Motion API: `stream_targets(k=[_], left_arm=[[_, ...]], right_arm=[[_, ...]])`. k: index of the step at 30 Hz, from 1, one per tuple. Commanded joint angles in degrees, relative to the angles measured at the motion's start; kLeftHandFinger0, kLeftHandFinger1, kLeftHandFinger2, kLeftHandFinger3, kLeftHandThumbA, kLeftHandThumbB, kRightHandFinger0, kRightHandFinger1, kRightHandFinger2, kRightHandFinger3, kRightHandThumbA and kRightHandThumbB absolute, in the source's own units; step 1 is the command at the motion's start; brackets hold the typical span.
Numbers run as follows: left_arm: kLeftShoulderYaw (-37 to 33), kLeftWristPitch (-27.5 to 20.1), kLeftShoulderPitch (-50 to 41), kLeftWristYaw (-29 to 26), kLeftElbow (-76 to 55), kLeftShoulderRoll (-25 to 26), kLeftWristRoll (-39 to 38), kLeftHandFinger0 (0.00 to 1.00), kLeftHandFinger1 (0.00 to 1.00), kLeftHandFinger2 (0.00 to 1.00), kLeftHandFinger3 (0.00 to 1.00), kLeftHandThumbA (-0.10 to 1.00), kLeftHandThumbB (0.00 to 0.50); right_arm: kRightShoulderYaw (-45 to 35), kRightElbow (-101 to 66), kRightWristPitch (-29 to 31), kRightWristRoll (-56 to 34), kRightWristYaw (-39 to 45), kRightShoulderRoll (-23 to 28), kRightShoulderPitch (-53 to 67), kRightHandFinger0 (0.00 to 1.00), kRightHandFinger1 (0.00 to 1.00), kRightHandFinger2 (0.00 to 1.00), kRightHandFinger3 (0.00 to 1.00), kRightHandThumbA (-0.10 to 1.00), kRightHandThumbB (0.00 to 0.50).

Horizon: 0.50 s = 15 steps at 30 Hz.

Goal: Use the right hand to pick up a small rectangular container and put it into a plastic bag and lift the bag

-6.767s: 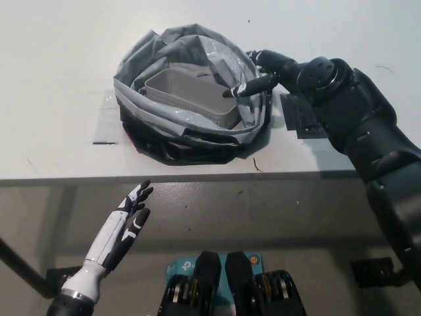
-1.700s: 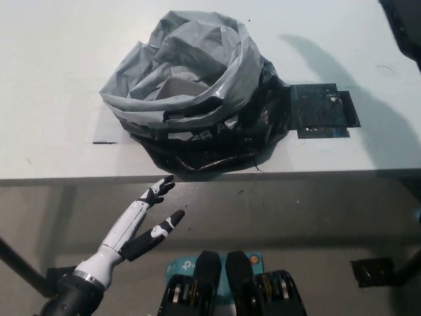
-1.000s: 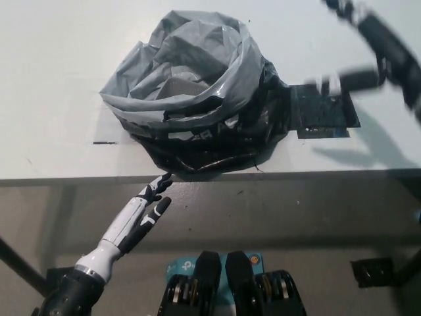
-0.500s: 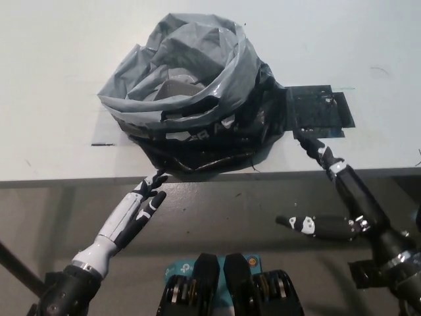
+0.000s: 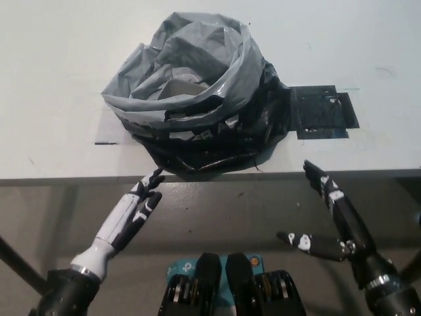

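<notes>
We are looking steeply down on a white surface [image 5: 52, 79] with its near edge running across the middle of the view.

The plastic bag [image 5: 197, 99], grey inside and black outside, is sitting crumpled on the surface close to that near edge. Its rim is rolled and folded down in loose rings, and its mouth is facing up. We are seeing a pale corner of the small rectangular container [image 5: 182, 88] deep inside the bag, mostly hidden by grey folds; we cannot tell how it is lying.

A dark rectangular patch [image 5: 322, 112] is lying flat on the surface just beside the bag, on the robot's right, touching or nearly touching the black plastic.

The right hand [image 5: 332, 220] is hanging below the surface's near edge, off the surface and well apart from the bag. It is released, fingers spread wide, one reaching up toward the edge and another pointing sideways toward the middle; it is grasping nothing.

The left hand [image 5: 135, 210] is resting at lower left, also below the edge, fingers extended and slightly apart, tips lying near the edge just under the bag's front. It is grasping nothing and is not touching the bag.
</notes>
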<state>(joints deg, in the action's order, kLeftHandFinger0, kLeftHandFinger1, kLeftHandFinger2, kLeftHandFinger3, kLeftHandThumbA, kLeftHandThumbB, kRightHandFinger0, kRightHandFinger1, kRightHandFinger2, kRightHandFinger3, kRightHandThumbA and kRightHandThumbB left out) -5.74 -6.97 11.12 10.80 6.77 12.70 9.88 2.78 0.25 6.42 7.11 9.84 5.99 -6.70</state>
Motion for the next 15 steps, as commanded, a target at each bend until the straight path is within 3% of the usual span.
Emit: stream_targets(k=[1, 7, 15], left_arm=[[0.0, -5.9, -4.2, -1.9, -3.4, -0.6, -0.3, 1.0, 1.0, 1.0, 1.0, 1.0, 0.234], [-0.1, -6.2, -7.7, -1.4, -3.5, -1.2, -0.8, 1.0, 1.0, 1.0, 1.0, 1.0, 0.262], [-0.1, -5.4, -8.9, -1.2, -4.1, -0.7, 0.1, 1.0, 1.0, 1.0, 1.0, 1.0, 0.268]], right_arm=[[-1.2, 0.9, 13.1, -0.8, -4.0, -0.8, 4.1, 1.0, 1.0, 1.0, 1.0, 0.94, 0.115], [0.0, 1.3, 14.8, 1.5, -5.0, -1.0, 7.9, 1.0, 1.0, 1.0, 1.0, 0.98, 0.216], [0.6, 2.5, 16.6, 1.5, -5.4, -1.4, 8.4, 1.0, 1.0, 1.0, 1.0, 0.92, 0.211]])
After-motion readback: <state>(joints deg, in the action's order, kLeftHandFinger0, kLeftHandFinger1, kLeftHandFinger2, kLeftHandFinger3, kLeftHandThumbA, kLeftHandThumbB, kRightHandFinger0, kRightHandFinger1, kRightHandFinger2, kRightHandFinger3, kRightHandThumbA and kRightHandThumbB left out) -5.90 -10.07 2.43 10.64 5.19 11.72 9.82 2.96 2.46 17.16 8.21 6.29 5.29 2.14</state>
